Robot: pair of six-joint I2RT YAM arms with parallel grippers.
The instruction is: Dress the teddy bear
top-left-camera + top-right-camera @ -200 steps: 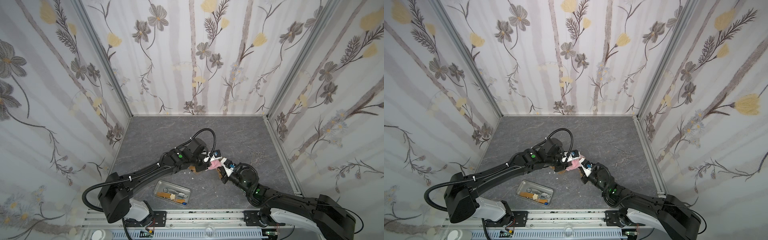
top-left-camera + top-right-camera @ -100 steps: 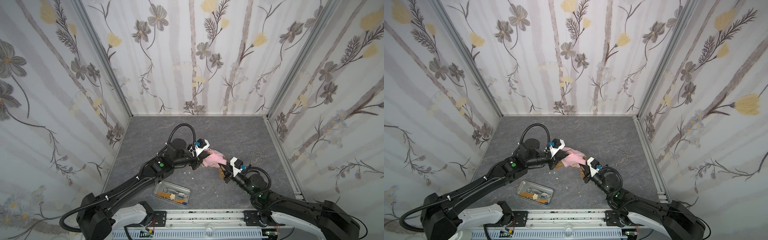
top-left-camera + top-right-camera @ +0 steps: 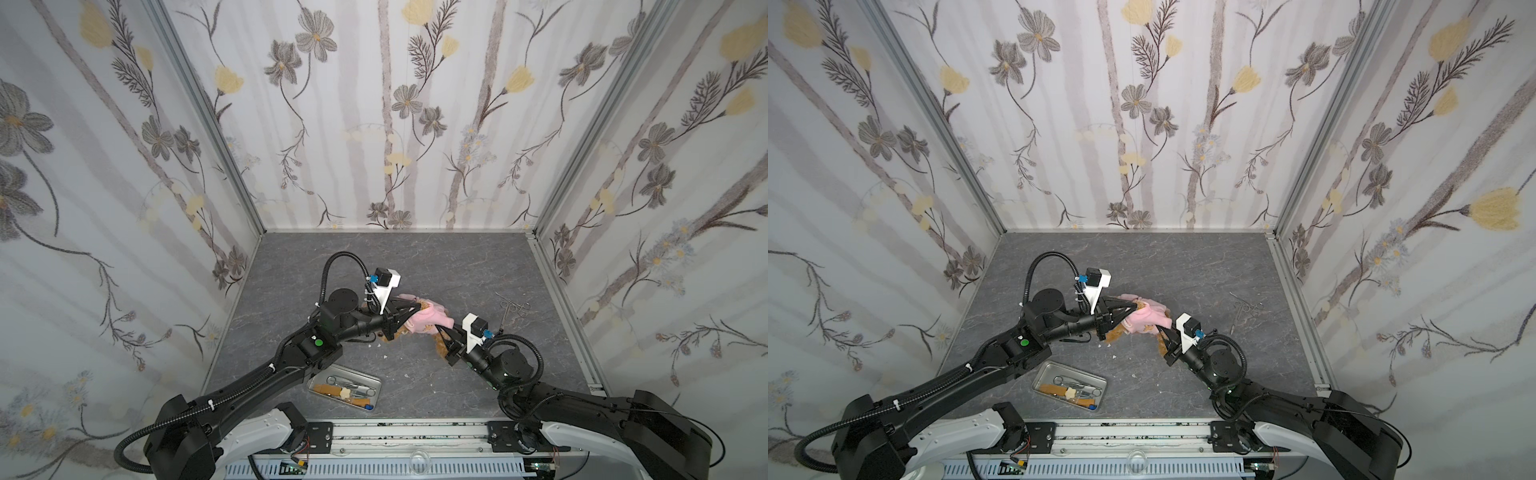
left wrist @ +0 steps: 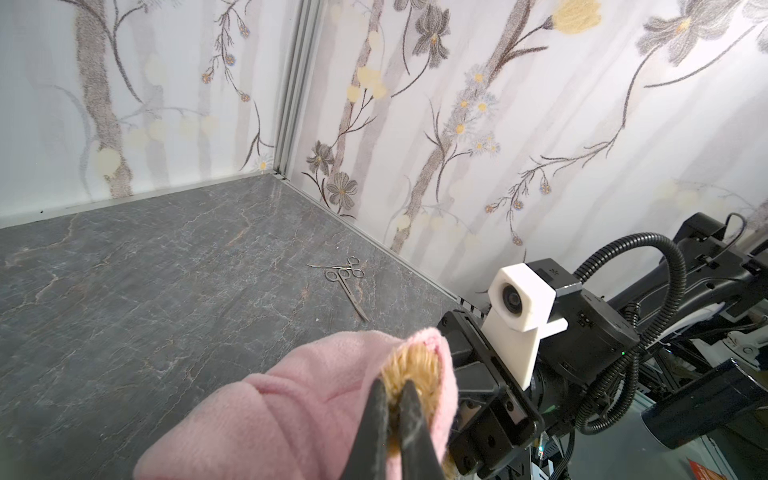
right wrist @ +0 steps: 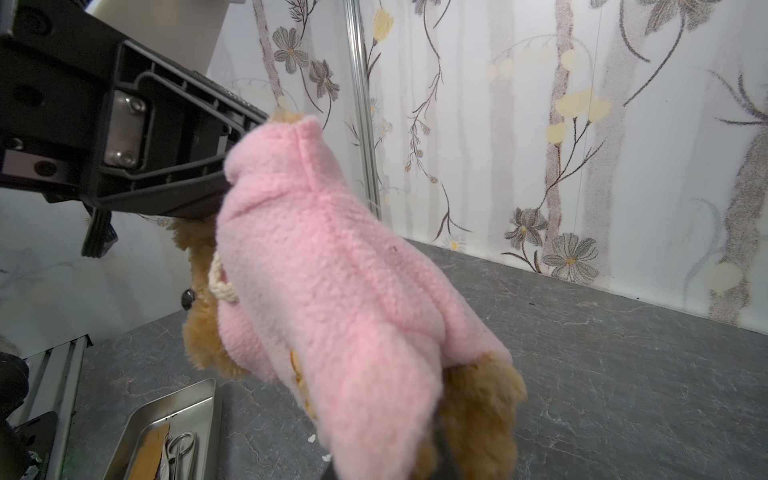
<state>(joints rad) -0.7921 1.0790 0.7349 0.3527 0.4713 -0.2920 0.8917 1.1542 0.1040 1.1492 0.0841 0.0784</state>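
I'm holding the light, squashy teddy bear (image 5: 482, 395), in its pink shirt (image 5: 332, 270), above the table's (image 3: 415, 257) middle between 2 grips: left gripper (image 4: 392, 388) pinched shut on a furry paw, right gripper (image 3: 444, 334) seemingly clamped narrow on a leg, the safest holds.

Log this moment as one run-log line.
left gripper: shut on teddy bear paw poking from sleeve | right gripper: shut on teddy bear leg | pink shirt: over torso
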